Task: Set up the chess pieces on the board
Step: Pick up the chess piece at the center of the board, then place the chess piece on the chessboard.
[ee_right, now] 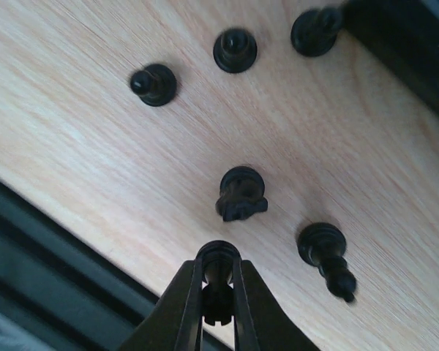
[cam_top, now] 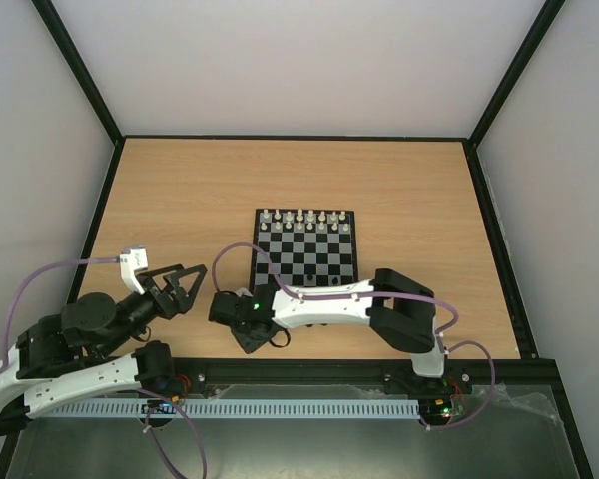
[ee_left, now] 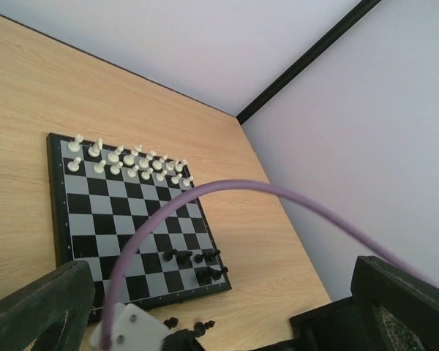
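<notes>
Black plastic fingers of the left hand (cam_top: 185, 289) stood spread wide and held nothing, well to the left of the board (cam_top: 309, 261). Next over, the right hand (ee_right: 218, 269) was pinching one black piece (ee_right: 218, 252) low on the counter (cam_top: 180, 190), just off the board's near-left corner. Five more loose chess pieces (ee_right: 241, 194) lay close around it. The pinched piece looked upright, its long axis running along the fingers. Its squares lay beyond and to the right, by the few black men (ee_left: 197, 265) set on the board's near rows. The right arm was plainly nearer.
</notes>
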Motion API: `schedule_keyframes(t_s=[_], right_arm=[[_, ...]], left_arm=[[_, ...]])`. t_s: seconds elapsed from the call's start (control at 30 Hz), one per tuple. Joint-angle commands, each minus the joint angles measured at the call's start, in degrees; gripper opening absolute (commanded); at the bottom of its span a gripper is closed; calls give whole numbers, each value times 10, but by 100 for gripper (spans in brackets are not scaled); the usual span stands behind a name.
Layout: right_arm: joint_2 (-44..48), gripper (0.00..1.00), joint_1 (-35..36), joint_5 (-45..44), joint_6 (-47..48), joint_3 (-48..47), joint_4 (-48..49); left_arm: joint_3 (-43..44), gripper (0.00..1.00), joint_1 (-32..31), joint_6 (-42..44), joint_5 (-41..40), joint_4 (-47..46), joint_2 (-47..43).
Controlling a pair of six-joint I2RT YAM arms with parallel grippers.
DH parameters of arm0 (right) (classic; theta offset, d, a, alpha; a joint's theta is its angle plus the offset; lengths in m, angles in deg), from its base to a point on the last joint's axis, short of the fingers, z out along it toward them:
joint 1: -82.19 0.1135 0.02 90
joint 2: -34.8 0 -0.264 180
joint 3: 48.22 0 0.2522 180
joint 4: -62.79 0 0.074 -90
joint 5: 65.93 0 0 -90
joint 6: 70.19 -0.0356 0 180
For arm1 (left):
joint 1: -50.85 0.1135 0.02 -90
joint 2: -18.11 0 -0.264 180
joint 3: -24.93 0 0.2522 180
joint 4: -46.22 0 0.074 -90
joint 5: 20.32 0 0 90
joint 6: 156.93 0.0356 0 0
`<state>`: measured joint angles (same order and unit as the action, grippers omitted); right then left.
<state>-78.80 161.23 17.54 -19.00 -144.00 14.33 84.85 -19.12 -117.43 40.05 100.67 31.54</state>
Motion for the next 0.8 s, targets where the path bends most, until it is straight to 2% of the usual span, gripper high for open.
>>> schedule_keyframes(t_s=[0.0,0.3,0.77], right_arm=[[81,10,1,-21,2,-10,-51],[123,11,-78,-38,48,-42,-95],[-22,11,-157,-27,103,-144,-107]], left_arm=[[15,99,-4,13,-15,2,3],[21,99,-4,17,-21,6,0],[26,99,-4,20,-25,6,2]])
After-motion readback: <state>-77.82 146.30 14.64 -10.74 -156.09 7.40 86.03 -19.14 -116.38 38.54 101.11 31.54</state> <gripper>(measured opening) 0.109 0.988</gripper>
